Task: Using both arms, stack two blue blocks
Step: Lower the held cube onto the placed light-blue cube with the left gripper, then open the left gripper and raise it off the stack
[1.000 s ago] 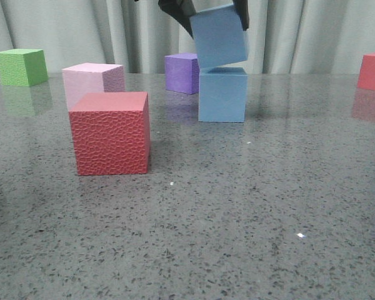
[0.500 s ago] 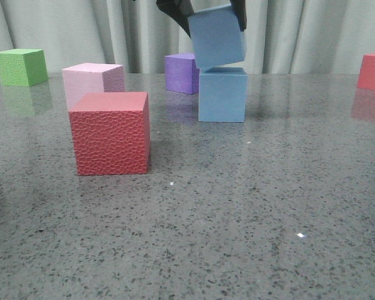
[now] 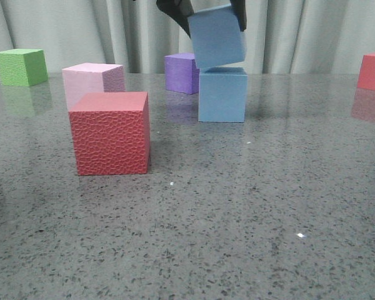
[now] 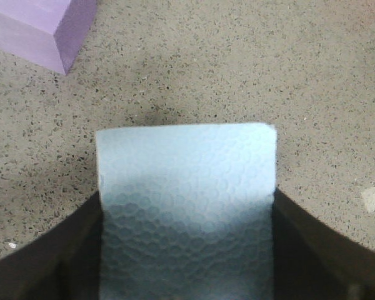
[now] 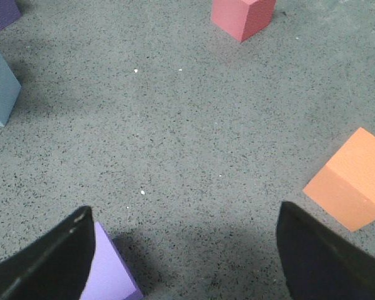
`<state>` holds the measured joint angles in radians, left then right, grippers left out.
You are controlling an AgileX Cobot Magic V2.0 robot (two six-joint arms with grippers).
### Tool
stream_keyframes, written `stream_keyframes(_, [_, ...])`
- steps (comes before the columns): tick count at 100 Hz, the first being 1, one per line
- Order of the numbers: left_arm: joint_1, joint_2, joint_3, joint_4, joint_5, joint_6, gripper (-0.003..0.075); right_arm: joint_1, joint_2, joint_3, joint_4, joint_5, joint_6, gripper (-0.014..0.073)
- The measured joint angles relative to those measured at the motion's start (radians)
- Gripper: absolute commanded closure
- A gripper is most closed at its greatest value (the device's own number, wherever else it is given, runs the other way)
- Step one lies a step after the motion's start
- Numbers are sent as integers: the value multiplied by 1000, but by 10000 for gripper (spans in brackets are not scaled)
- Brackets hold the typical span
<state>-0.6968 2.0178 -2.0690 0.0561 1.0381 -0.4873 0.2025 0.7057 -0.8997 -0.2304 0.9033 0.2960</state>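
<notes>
At top centre, one blue block (image 3: 217,37) (tilted) is pinched by the left claw (image 3: 203,9) over the second block (image 3: 222,94); the right claw (image 5: 181,262) is spread.

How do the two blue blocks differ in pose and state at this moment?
The upper blue block is tilted and gripped by the left tool; the lower blue block sits square on the table, free of any tool. Only the upper block's low corner seems to meet the lower one. Both are matching pale-blue cubes.
</notes>
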Motion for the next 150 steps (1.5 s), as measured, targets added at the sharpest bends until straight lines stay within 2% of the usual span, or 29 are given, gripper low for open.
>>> stream_keyframes(72, [0, 14, 0, 0, 12, 0, 463, 0, 0, 0, 0, 0, 0, 1])
stream_keyframes(82, [0, 14, 0, -2, 12, 0, 400, 0, 0, 0, 0, 0, 0, 1])
stream_keyframes(94, [0, 14, 0, -3, 12, 0, 246, 0, 0, 0, 0, 0, 0, 1])
stream_keyframes(106, [0, 16, 0, -8, 12, 0, 150, 0, 0, 0, 0, 0, 0, 1])
stream_keyframes(150, [0, 16, -5, -35, 14, 12, 138, 0, 0, 0, 0, 0, 0, 1])
